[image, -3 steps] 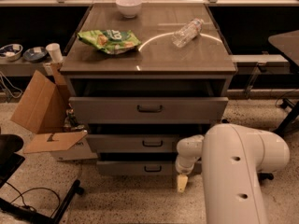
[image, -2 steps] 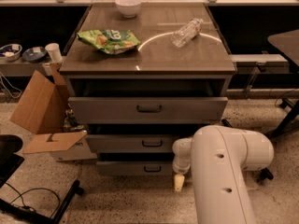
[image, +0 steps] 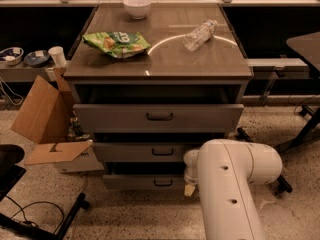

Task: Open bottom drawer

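The bottom drawer (image: 145,182) is the lowest and narrowest grey front of three under the counter, with a small dark bar handle (image: 163,183). It stands slightly pulled out. The mid-sized drawer (image: 140,152) and the widest top drawer (image: 115,118) above it also stick out. My white arm (image: 232,184) fills the lower right. My gripper (image: 189,186) is at the right end of the bottom drawer front, right of the handle; only a pale yellowish fingertip (image: 189,190) shows below the wrist.
On the counter (image: 165,61) lie a green chip bag (image: 116,42), a clear plastic bottle (image: 199,34) and a white bowl (image: 137,6). An open cardboard box (image: 45,119) stands at left. A dark chair base (image: 30,209) is at lower left, a table leg (image: 305,129) at right.
My arm has swung left, covering a little less of the lower right. The gripper stays by the right end of the bottom drawer. The bottom drawer has come out slightly.
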`<state>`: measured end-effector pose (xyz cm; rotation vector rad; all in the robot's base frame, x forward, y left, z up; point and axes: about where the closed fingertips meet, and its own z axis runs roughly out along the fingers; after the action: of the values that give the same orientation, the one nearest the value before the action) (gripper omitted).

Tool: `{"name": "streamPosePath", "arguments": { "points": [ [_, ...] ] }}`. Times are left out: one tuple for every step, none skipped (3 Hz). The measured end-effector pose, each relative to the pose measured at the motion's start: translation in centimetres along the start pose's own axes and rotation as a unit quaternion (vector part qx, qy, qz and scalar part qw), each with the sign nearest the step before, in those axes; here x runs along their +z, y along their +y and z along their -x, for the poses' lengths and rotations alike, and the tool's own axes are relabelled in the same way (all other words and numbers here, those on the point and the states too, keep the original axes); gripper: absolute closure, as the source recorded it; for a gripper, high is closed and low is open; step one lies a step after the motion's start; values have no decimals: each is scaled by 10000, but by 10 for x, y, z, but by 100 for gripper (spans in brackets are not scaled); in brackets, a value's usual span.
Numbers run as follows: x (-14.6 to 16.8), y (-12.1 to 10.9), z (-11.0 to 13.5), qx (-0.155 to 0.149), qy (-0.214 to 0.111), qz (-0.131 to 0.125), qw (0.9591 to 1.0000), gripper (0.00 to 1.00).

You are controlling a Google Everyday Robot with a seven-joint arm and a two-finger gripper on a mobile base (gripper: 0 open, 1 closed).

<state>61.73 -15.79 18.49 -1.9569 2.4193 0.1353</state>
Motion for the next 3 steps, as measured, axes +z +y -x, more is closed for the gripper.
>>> {"name": "streamPosePath", "arguments": {
  "points": [
    [1,0,-4,89,-11,-2,10000,63],
    [-1,0,-4,89,-11,-2,10000,87],
    [3,25,-30,336,90,141,9993,100]
  ]
}}
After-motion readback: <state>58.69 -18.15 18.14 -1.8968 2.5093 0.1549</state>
